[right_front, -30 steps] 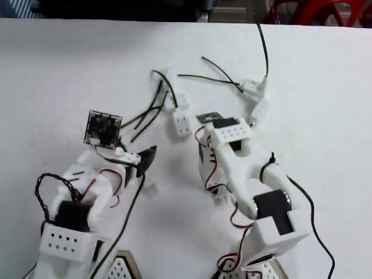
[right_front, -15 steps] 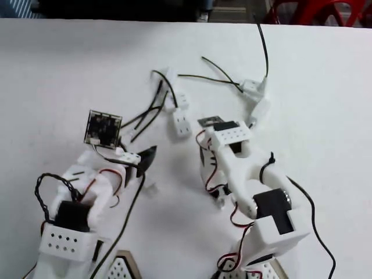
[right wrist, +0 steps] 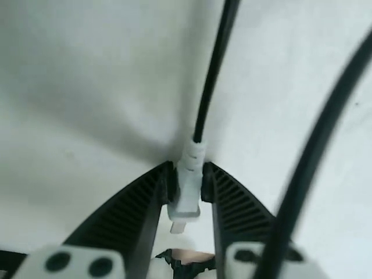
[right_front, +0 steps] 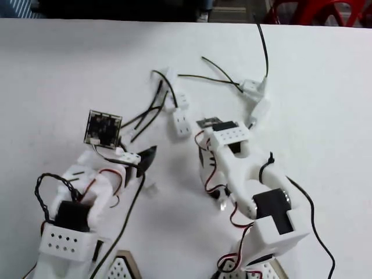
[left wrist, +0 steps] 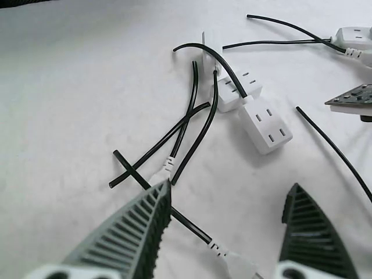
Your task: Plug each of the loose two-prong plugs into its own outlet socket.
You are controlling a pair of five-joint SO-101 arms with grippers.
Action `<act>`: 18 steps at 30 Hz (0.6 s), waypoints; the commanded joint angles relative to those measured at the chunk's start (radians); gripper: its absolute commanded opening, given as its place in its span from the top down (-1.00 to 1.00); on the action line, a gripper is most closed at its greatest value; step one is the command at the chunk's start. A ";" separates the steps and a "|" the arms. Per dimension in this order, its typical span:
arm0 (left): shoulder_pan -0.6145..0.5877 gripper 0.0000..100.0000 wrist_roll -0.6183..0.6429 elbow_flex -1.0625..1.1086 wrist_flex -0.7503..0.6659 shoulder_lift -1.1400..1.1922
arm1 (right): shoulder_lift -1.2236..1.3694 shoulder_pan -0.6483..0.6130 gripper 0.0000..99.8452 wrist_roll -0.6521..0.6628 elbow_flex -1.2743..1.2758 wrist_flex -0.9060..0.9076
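- Our right fingers (right wrist: 235, 212) are clamped on the white body of a two-prong plug (right wrist: 186, 192), close to the fingertips. With so short a hold, we judge the plug could pivot or slide once it is pressed against a socket.
- Its black cord (right wrist: 212, 75) leads away from the wrist over the counter (right wrist: 75, 87), so the prongs probably face back between the fingers. We cannot see them clearly. If so, the plug cannot go in without a fresh grasp, and setting it down risks losing it among the wires.
- A second cord (right wrist: 314, 145) passes close to the right wrist. We think it could snag the arm and tug whatever it is attached to.
- Our left fingers (left wrist: 142, 226) are spread wide and hold nothing. A second plug (left wrist: 238, 266) lies on the counter between them, with crossed cords (left wrist: 174, 139) just beyond. Closing carelessly could catch a wire instead of the plug body.
- The nearer socket (left wrist: 267, 121) and the farther socket (left wrist: 239, 90) lie end to end ahead of the left fingers, and nothing pins them down. A sideways or slanted push would likely shove them along the counter rather than seat the prongs.
- In the high view both sockets sit between the two arms, so we risk a collision if both close in together.
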 commanded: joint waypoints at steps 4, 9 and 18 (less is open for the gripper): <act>-0.007 0.38 0.006 -0.006 -0.020 -0.015 | -0.010 -0.002 0.82 -0.006 -0.084 0.067; -0.007 0.38 0.006 -0.006 -0.020 -0.015 | -0.008 -0.002 0.82 -0.006 -0.083 0.067; -0.007 0.38 0.006 -0.006 -0.020 -0.015 | -0.007 -0.001 0.93 -0.003 -0.078 0.067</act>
